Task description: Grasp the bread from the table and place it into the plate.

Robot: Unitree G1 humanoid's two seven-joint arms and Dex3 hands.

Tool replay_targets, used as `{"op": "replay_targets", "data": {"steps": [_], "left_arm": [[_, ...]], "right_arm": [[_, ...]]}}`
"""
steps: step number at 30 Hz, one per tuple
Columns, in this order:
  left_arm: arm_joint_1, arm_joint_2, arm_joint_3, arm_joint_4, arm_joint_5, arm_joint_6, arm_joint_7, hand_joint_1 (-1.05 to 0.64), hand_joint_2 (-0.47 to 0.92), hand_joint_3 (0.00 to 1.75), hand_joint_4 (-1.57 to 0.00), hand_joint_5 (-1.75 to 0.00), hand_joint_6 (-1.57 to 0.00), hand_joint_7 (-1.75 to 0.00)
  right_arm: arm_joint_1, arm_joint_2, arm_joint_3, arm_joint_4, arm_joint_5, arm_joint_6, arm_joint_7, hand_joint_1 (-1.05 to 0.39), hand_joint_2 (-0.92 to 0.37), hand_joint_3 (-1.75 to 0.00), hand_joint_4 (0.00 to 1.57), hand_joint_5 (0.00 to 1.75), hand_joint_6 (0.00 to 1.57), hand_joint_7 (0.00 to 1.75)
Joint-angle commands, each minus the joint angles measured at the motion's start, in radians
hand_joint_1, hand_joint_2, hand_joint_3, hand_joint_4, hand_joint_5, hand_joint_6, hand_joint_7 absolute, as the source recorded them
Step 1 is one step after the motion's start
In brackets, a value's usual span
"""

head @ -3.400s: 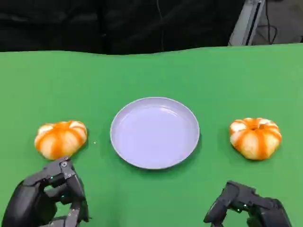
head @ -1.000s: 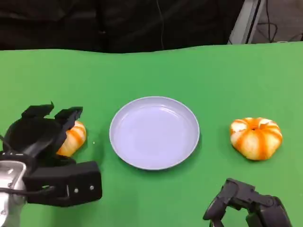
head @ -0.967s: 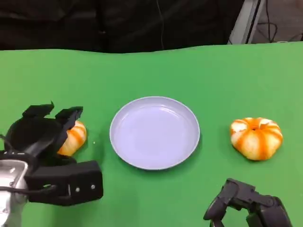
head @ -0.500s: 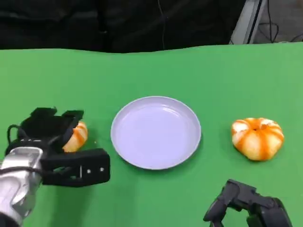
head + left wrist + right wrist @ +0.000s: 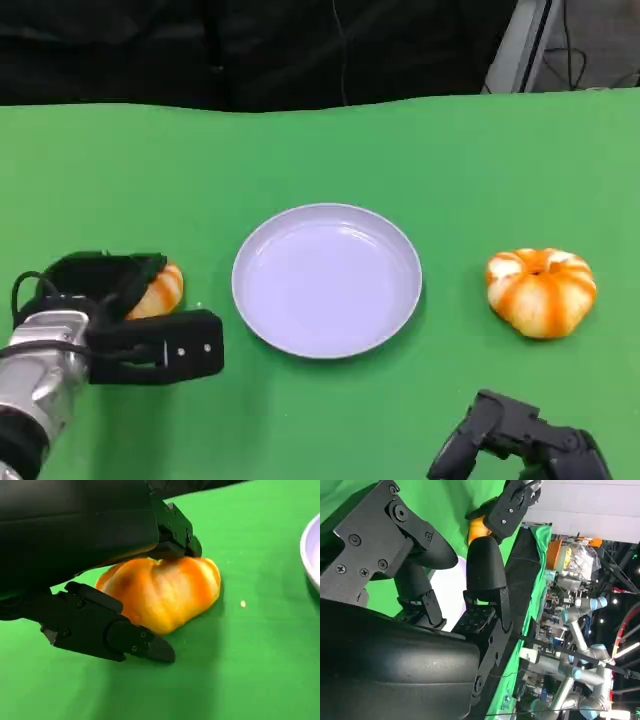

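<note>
Two orange-and-white striped bread rolls lie on the green table either side of a pale lilac plate [image 5: 327, 280]. My left hand [image 5: 100, 300] covers most of the left bread [image 5: 160, 288]. In the left wrist view its fingers [image 5: 175, 530] reach down along the far side of that bread [image 5: 165, 592], while the thumb [image 5: 110, 632] lies along the near side, a little apart from it. The bread sits on the table. The right bread [image 5: 540, 290] lies untouched. My right hand [image 5: 520, 445] stays low at the front right, fingers curled in, holding nothing.
The plate's rim [image 5: 312, 555] lies a short way from the left bread. Past the table's far edge [image 5: 320, 103] the background is dark. A small crumb [image 5: 242, 603] lies on the cloth between bread and plate.
My left hand came up from the front left, reached over the left bread, then sank around it until its fingers were at the far side, near the table. The right hand, plate and right bread stayed put.
</note>
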State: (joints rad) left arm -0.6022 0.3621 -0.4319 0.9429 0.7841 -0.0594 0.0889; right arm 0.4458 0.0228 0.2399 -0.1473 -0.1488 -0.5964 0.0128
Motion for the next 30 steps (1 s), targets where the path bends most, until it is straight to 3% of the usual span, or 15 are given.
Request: {"op": "replay_targets", "data": {"steps": [1,2,3,4,5,6,7,16,22,30], "left_arm": [[-0.011,0.009,-0.001,0.053,-0.033,-0.029,0.027,-0.19,0.92,0.07,-0.73,-0.17,-0.68,-0.06],[-0.003,0.016,0.003,0.057,-0.037,-0.092,0.108,-0.19,0.92,0.07,-0.73,-0.17,-0.68,-0.06],[0.002,0.02,0.009,0.062,-0.043,-0.142,0.172,-0.18,0.91,0.09,-0.87,-0.78,-0.82,-0.62],[0.004,0.023,0.011,0.07,-0.048,-0.179,0.218,-0.18,0.91,0.13,-0.84,-1.35,-0.7,-1.29],[0.005,0.024,0.016,0.076,-0.055,-0.212,0.265,-0.18,0.91,0.14,-0.83,-1.54,-0.65,-1.51],[0.004,0.023,0.018,0.081,-0.061,-0.231,0.293,-0.18,0.88,0.24,-0.84,-1.64,-0.64,-1.63],[0.003,0.023,0.018,0.087,-0.065,-0.247,0.315,-0.18,0.75,0.51,-0.84,-1.7,-0.63,-1.7],[0.036,0.043,0.041,-0.065,-0.08,-0.316,0.403,-0.13,0.42,1.13,-0.91,-1.75,-0.68,-1.75],[0.069,0.049,0.069,-0.245,-0.091,-0.309,0.379,-0.13,0.39,1.24,-0.92,-1.75,-0.69,-1.75],[0.058,0.039,0.072,-0.295,-0.07,-0.307,0.394,-0.12,0.3,1.34,-0.94,-1.75,-0.72,-1.75]], "right_arm": [[0.006,-0.011,-0.005,-0.017,0.011,-0.001,-0.002,-0.09,-0.28,-1.39,0.78,1.62,0.84,1.32],[0.005,-0.013,-0.008,-0.019,0.011,0.002,-0.001,-0.09,-0.28,-1.39,0.78,1.62,0.84,1.32],[0.002,-0.015,-0.01,-0.019,0.011,0.005,0.0,-0.09,-0.28,-1.39,0.78,1.61,0.84,1.32],[0.001,-0.016,-0.011,-0.019,0.011,0.007,0.0,-0.1,-0.29,-1.39,0.77,1.61,0.84,1.32],[-0.002,-0.016,-0.013,-0.018,0.01,0.012,0.0,-0.1,-0.29,-1.38,0.77,1.61,0.84,1.32],[-0.004,-0.014,-0.013,-0.015,0.012,0.013,-0.001,-0.09,-0.29,-1.38,0.77,1.61,0.84,1.32],[-0.005,-0.013,-0.013,-0.013,0.013,0.013,-0.001,-0.08,-0.29,-1.38,0.77,1.61,0.84,1.31],[-0.011,-0.013,-0.009,-0.006,0.019,0.006,0.003,-0.07,-0.27,-1.41,0.78,1.61,0.85,1.32],[-0.014,-0.01,-0.006,-0.004,0.014,0.005,0.001,-0.07,-0.27,-1.42,0.78,1.62,0.84,1.33],[-0.017,-0.006,-0.003,-0.002,0.014,0.014,-0.001,-0.06,-0.26,-1.42,0.77,1.62,0.84,1.33]]}}
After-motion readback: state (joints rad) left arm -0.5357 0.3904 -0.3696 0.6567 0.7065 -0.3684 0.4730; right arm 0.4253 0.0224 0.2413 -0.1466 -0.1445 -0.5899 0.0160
